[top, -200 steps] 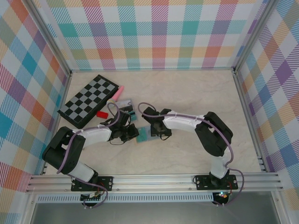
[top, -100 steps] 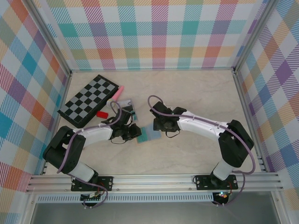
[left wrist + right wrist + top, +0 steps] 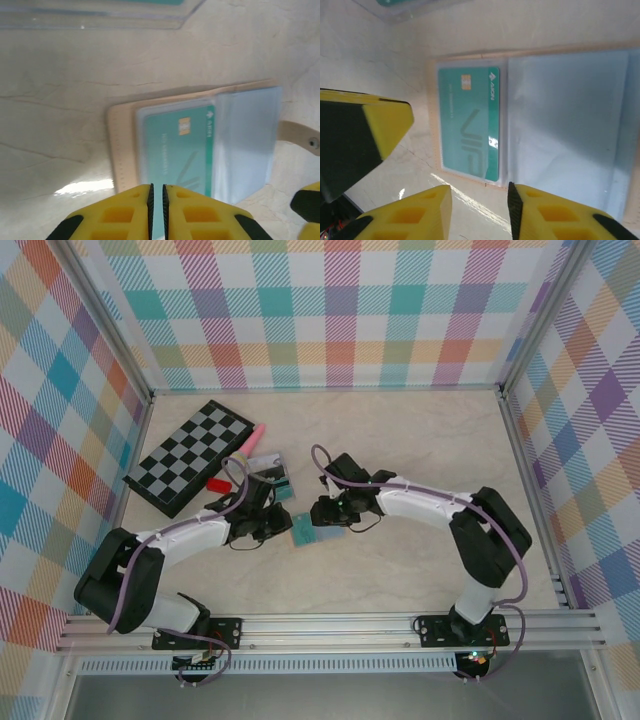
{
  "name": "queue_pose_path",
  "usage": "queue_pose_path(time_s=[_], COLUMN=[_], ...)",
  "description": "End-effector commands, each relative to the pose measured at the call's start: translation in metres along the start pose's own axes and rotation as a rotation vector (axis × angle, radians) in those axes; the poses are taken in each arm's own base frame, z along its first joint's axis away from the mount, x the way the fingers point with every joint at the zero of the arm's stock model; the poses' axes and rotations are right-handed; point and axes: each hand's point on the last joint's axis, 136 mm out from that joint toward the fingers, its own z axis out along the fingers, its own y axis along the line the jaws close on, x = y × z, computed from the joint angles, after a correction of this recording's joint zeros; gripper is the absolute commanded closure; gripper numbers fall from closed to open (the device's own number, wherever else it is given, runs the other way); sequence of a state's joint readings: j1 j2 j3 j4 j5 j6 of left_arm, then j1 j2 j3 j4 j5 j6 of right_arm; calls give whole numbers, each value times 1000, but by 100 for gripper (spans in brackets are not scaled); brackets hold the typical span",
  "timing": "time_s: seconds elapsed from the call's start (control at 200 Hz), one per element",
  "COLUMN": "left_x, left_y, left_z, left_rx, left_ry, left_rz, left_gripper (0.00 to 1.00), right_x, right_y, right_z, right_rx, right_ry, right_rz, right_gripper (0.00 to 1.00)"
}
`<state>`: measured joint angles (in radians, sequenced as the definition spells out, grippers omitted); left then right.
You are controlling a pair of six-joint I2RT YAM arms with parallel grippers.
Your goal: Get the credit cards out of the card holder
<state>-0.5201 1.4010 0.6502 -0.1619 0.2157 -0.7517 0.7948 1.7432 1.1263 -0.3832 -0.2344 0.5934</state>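
Two arms meet left of the middle of the table [image 3: 430,440] in the top view. The left gripper [image 3: 284,524] and right gripper [image 3: 322,517] flank the card holder [image 3: 306,532], which lies open and flat on the table. A clear sleeve [image 3: 272,476] lies just behind it, and a chessboard [image 3: 190,455] sits further left.

At the left wrist, the left gripper [image 3: 156,189] has its yellow fingers pressed almost together, a thin slit between them, over the near edge of the holder [image 3: 122,150]. Whether they nip anything I cannot tell. A teal card [image 3: 175,150] sits in one clear pocket, and a tan tab [image 3: 299,135] juts from the right side.

At the right wrist, the right gripper [image 3: 480,192] stands spread, with the edge of the holder [image 3: 565,115] showing through the gap, just below the card [image 3: 470,125]. A finger [image 3: 385,125] of the left gripper hangs beside the card.
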Motion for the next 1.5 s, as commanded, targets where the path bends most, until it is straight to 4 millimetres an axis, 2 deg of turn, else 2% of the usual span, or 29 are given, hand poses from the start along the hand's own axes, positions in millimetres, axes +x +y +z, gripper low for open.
queue_pose_path(time_s=[0.0,0.105,0.25,0.625,0.995,1.495], left_x=[2,2,3,8,12,14], left_y=[5,1,-3,6,16,20], left_z=[0,4,10,20,25,27], left_rx=[5,27,43,18,-18,-37], left_ry=[5,17,33,61,74,84], left_rz=[-31,-37,-44,-64,-78,-80], left_gripper=[86,87,89,91,93,94], right_x=[-2,-4,-8,-6,-1,2], right_y=[9,5,1,-5,-8,3], right_z=[9,18,26,39,46,46], right_rx=[-52,-35,-13,-1,-6,-73], right_ry=[50,73,81,119,154,167], right_rz=[-23,-17,-20,-12,-9,-26], right_gripper=[69,74,77,77,79,84])
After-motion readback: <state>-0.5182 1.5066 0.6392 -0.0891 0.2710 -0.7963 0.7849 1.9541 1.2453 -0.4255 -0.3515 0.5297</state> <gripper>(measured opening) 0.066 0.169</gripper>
